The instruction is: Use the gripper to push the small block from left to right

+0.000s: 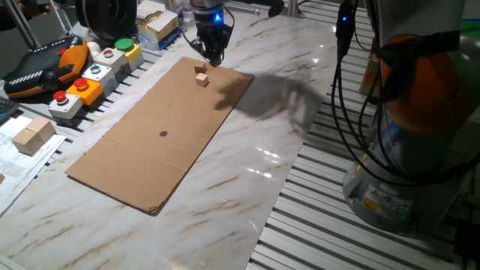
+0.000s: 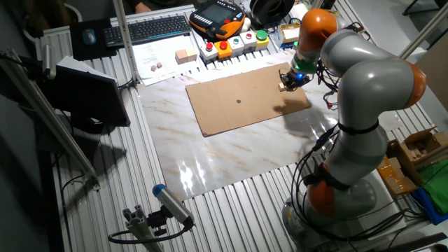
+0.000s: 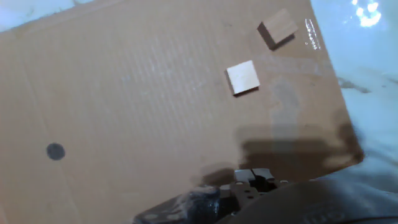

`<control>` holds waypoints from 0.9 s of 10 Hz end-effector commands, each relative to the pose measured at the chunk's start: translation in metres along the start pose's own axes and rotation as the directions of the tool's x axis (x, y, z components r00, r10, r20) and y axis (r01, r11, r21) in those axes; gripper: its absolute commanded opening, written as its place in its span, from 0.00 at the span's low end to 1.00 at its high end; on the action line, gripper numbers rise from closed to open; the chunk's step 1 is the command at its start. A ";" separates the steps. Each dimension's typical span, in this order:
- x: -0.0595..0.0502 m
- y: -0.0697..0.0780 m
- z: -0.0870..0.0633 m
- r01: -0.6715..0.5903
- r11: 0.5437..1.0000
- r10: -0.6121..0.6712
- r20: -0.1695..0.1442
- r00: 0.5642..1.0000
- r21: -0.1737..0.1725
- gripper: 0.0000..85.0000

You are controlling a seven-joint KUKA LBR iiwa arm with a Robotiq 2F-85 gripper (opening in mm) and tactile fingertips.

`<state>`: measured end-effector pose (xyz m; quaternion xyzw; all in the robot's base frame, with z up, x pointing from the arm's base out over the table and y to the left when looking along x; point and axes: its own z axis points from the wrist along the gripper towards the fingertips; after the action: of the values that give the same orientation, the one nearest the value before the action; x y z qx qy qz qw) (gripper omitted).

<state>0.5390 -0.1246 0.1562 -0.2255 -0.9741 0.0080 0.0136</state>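
Note:
Two small wooden blocks lie close together at the far end of a cardboard sheet. In the hand view one is a pale block and the other a darker block near the sheet's edge. They also show in one fixed view, one block nearer and one block just behind it. My gripper, with a blue light above its fingers, hangs just beyond and right of them, touching neither. Its fingertips look pressed together and hold nothing. In the other fixed view the gripper is beside a block.
A black dot marks the middle of the cardboard. Button boxes, a teach pendant and a larger wooden block lie along the left edge. The robot base and cables stand at the right.

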 end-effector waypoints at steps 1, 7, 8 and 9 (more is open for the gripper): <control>0.000 0.000 0.000 -0.022 1.000 0.022 -0.001 1.000 0.005 0.01; -0.016 -0.007 -0.003 -0.149 0.989 0.148 -0.044 0.988 -0.015 0.01; -0.022 -0.010 -0.005 -0.183 0.983 0.182 -0.050 0.982 -0.018 0.01; -0.027 -0.012 -0.004 -0.234 0.972 0.233 -0.044 0.971 -0.022 0.01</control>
<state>0.5585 -0.1473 0.1597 -0.3316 -0.9429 -0.0073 0.0293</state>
